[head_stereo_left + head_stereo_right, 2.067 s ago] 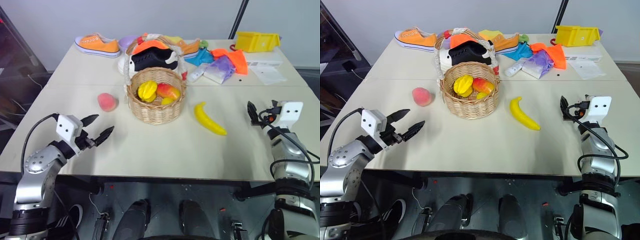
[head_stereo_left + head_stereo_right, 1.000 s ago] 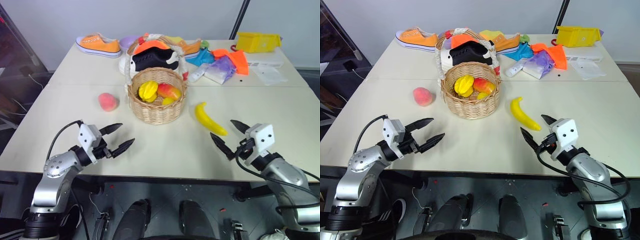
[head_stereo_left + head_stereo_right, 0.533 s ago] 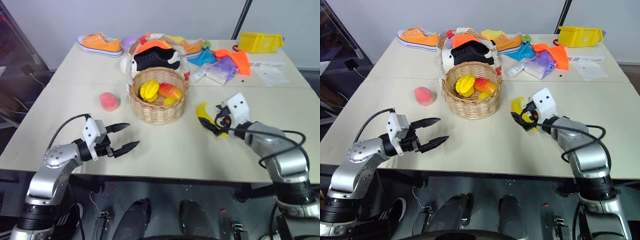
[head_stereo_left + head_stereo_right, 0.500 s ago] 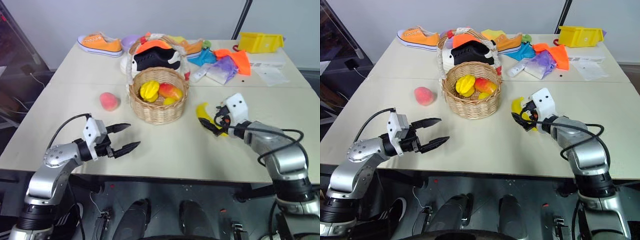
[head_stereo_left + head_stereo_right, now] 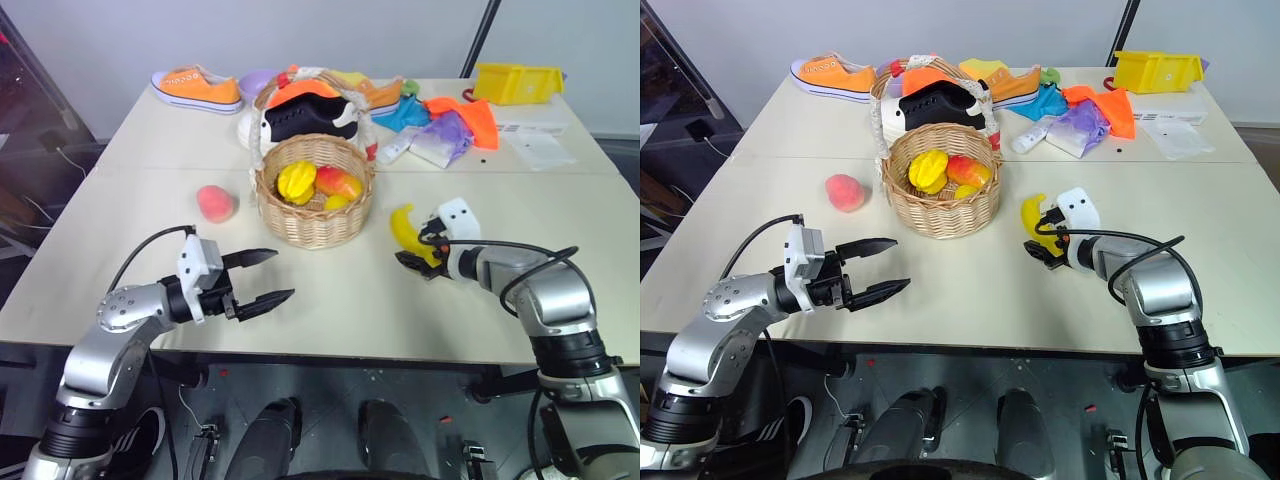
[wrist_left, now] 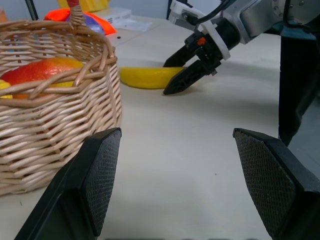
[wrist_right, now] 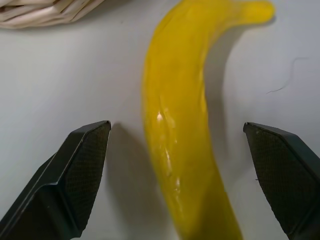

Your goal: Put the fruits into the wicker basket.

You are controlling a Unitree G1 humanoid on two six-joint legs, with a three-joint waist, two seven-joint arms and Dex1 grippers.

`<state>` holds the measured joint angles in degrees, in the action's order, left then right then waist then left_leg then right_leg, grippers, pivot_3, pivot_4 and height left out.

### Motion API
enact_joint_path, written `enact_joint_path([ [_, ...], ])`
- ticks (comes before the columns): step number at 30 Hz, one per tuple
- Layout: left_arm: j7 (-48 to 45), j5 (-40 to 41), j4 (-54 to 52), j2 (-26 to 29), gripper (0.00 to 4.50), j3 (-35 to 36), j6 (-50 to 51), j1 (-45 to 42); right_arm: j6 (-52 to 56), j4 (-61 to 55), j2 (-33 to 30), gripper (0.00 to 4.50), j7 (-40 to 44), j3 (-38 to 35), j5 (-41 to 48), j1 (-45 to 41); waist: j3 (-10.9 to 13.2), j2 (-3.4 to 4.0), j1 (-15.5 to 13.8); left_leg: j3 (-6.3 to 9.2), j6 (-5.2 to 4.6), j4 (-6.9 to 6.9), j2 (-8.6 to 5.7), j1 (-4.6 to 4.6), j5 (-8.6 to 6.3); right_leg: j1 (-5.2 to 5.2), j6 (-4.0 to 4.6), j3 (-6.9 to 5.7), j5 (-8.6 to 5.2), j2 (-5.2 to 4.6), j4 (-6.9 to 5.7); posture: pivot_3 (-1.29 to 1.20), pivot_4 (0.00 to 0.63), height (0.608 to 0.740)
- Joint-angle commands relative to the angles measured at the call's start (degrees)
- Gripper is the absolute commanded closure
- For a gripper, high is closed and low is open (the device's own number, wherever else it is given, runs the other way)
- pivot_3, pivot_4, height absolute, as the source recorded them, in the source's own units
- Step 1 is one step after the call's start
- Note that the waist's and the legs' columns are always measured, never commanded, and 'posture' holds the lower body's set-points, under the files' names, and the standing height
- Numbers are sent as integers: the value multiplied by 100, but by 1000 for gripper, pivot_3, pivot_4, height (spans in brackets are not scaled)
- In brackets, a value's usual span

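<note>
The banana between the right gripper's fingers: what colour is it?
Plain glossy yellow all over, the banana shows best in the right wrist view.

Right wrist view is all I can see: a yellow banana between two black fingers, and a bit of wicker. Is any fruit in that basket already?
Observer: Yes, the wicker basket holds a star fruit and a mango.
Operator: Anything else left out?
Observer: A peach lies on the table to the basket's left, apart from it.
Operator: Is the other arm going for it?
Observer: I can't say. The left gripper hovers open and empty over the table's near part, closer to the robot than the peach.
</note>
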<state>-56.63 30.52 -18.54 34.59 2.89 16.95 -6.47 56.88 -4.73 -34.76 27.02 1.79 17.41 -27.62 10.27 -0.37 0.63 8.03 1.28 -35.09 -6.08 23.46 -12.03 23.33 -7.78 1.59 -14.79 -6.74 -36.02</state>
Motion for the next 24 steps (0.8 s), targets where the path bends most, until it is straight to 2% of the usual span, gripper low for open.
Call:
enact_joint_path([
  [1, 54, 34, -123, -41, 653, 73, -114, -5, -86, -93, 24, 864, -16, -101, -52, -93, 0, 0, 1, 0, 0, 0, 0, 0, 0, 0, 0, 0, 0, 0, 0, 0, 150, 740],
  [2, 66, 35, -118, -50, 653, 80, -126, -7, -108, -115, 27, 1240, -19, -104, -67, -66, 0, 0, 3, 0, 0, 0, 0, 0, 0, 0, 0, 0, 0, 0, 0, 0, 150, 740],
  [6, 99, -10, -73, -84, 653, 88, -184, -32, -97, -342, 63, 3437, -86, -181, -48, 65, 0, 0, 1, 0, 0, 0, 0, 0, 0, 0, -1, 0, 0, 0, -1, 0, 150, 740],
  [15, 279, -60, 88, -206, 653, 206, -362, -16, 345, -1629, -198, 3437, -111, -1203, 368, 792, 0, 0, -23, 1, -1, 0, -1, 1, -1, -1, -2, 0, 1, -1, 1, 0, 150, 740],
  [19, 342, 2, 285, -218, 653, 373, -430, -68, 847, -2711, -458, 3437, 588, -1673, 1410, 871, 1, 2, 13, 0, -1, 0, 2, 1, -1, 1, -2, 0, 1, 0, 0, 0, 150, 740],
  [21, 355, -12, 354, -205, 653, 430, -476, -78, 1018, -3059, -532, 3437, 713, -1610, 1742, 650, 1, 2, 26, 0, -2, 1, 4, 1, -1, 1, -2, 0, 0, 2, 0, 0, 150, 740],
  [24, 463, -76, 467, -249, 653, 479, -538, -160, 1134, -3079, -292, 3437, 576, -1257, 1937, 136, 1, 1, 7, 0, -2, -1, 8, 0, -2, 0, 0, -1, -1, 3, 0, 0, 150, 740],
])
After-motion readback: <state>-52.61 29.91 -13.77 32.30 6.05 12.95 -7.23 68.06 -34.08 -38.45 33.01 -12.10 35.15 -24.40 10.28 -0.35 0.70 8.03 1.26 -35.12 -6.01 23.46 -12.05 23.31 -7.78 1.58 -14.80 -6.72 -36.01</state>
